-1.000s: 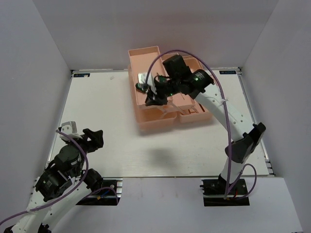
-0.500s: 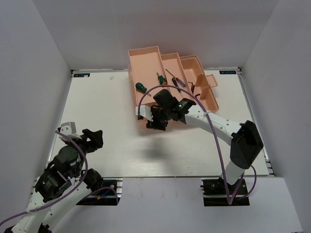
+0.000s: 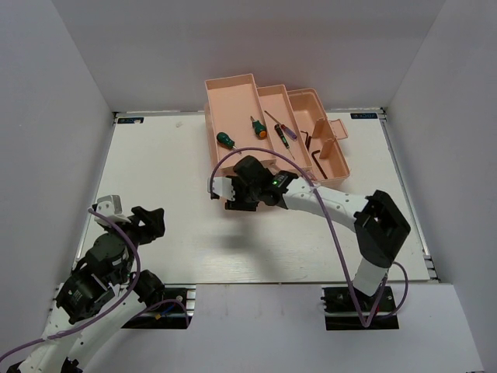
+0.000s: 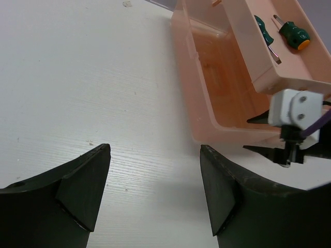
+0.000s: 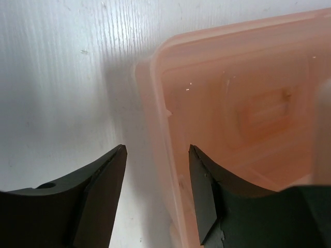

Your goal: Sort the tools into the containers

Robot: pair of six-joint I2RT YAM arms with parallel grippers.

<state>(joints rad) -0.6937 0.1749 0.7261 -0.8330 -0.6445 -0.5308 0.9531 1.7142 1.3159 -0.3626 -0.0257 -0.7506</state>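
Lab: white-walled enclosure (image 3: 54, 70), bare table (image 3: 155, 171)

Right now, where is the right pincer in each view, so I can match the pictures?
Top external: right pincer in the centre, at the toolbox's near-left corner.
Left wrist: right edge, at the toolbox's near end.
Right wrist: bottom, fingers either side of the toolbox wall.
Shared landmark: the pink toolbox wall.

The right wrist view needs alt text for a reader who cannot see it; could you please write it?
The right gripper has its dark jaws open on either side of a wall of the translucent salmon-pink toolbox, whose visible compartment shows no tool. The white table fills the left side.
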